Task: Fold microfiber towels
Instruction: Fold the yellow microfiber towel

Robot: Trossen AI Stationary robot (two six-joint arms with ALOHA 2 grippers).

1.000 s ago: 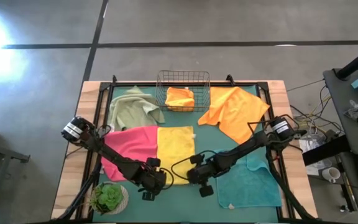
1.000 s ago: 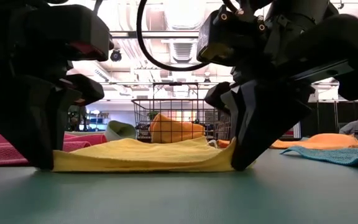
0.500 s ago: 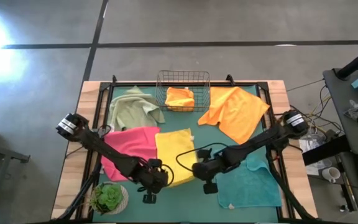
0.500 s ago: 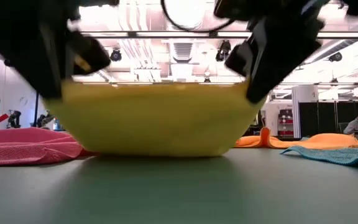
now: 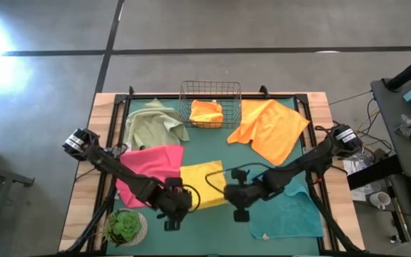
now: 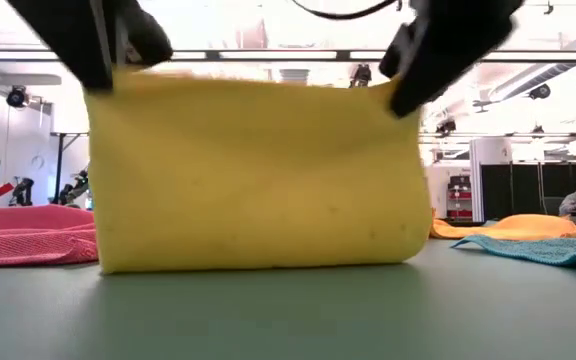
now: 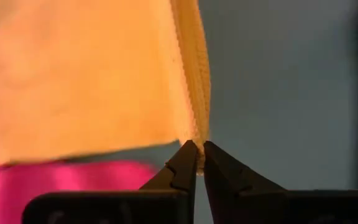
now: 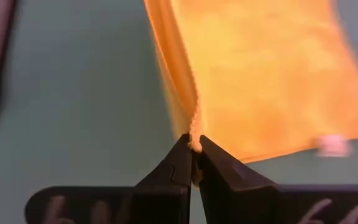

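Note:
The yellow microfiber towel (image 5: 204,182) is raised by its near edge and stands as a sheet (image 6: 258,170) in the low view, its lower part on the green mat (image 6: 288,310). My left gripper (image 5: 182,198) and right gripper (image 5: 230,194) are both shut on it, one at each near corner. A pink towel (image 5: 148,170), a sage towel (image 5: 154,123), an orange towel (image 5: 268,128) and a teal towel (image 5: 285,208) lie around it. Another orange towel (image 5: 207,112) sits in the wire basket (image 5: 210,89). My left gripper pinches the yellow towel's near left corner (image 7: 197,138) between its two fingertips, slanting down from the near side. The corner is lifted clear and the cloth hangs below it. My right gripper pinches the near right corner (image 8: 193,134) the same way, at the fingertips. The top edge (image 6: 248,80) runs nearly straight between the two grippers, and the towel's far part stays on the mat.
A potted plant (image 5: 123,227) stands at the table's near left corner. The wire basket is at the far middle. Pink cloth lies close on the left of the yellow towel, teal cloth close on the right.
Both grippers have gone up, staying shut, and have lifted the yellow towel's near edge off the mat. The towel, which lay flat, now hangs as a tall sheet while its far part stays on the mat.

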